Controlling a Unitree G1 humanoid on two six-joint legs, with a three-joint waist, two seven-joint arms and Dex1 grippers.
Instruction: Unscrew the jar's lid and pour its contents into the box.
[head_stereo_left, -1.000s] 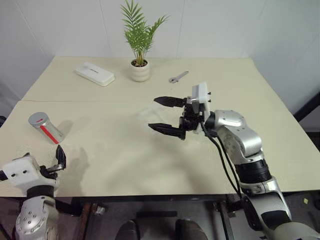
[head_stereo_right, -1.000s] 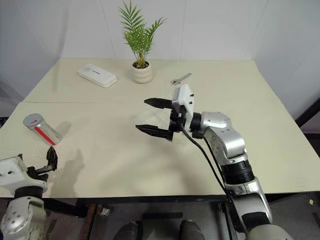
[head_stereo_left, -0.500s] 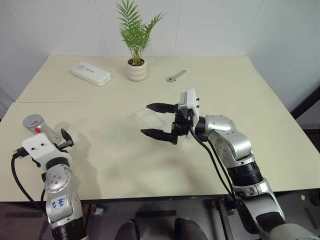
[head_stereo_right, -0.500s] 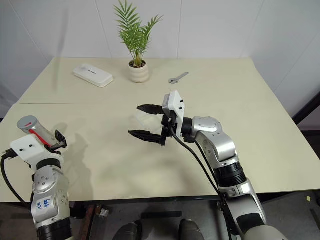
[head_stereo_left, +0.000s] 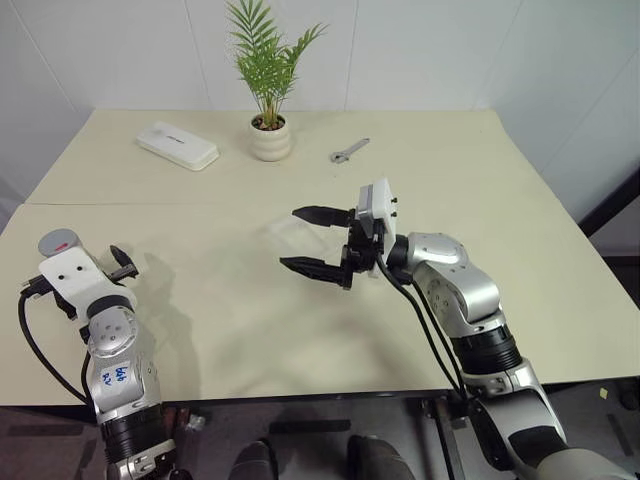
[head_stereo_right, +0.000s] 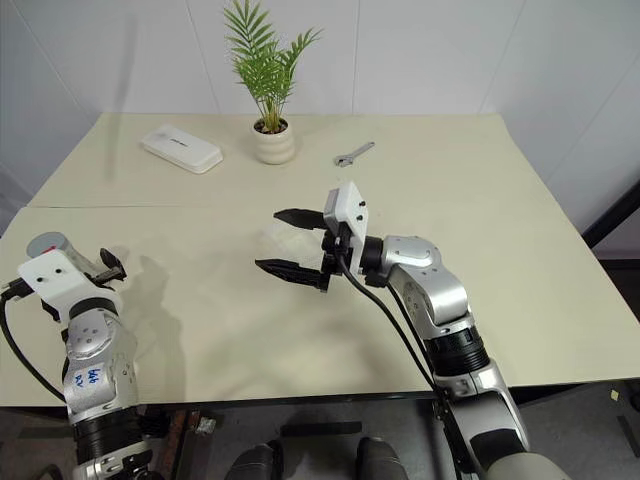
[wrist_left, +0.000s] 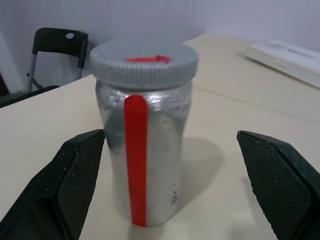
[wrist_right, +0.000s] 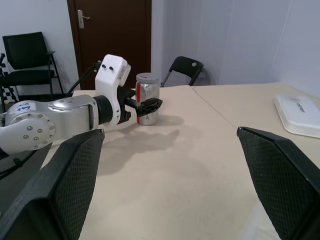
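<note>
Two grippers were over the table (head_stereo_left: 520, 300), both with fingers spread wide and nothing held.

Near left: the left gripper (wrist_right: 145, 105) sat at the table's near left edge, pointing away from the robot. The jar (wrist_left: 145, 145) stood upright on the table just past its fingertips, between the lines of the two black fingers (wrist_left: 70, 185), not touched by either as far as the wrist view showed. A red strip ran down the jar's side. The lid (wrist_left: 144, 60) was on, with a red mark on top. The contents could not be made out through the wall.

Middle: the right gripper (head_stereo_left: 318, 240) hung above the table centre, pointing left, one finger nearer and one farther. Under and just beyond it lay the box (head_stereo_left: 300, 228), clear and hard to see against the tabletop; whether the gripper touched it I could not tell.

Far: a white flat case (head_stereo_left: 177, 146) lay at the far left, a potted plant (head_stereo_left: 270, 138) stood right of it, and a small wrench (head_stereo_left: 350, 151) lay right of the pot.
</note>
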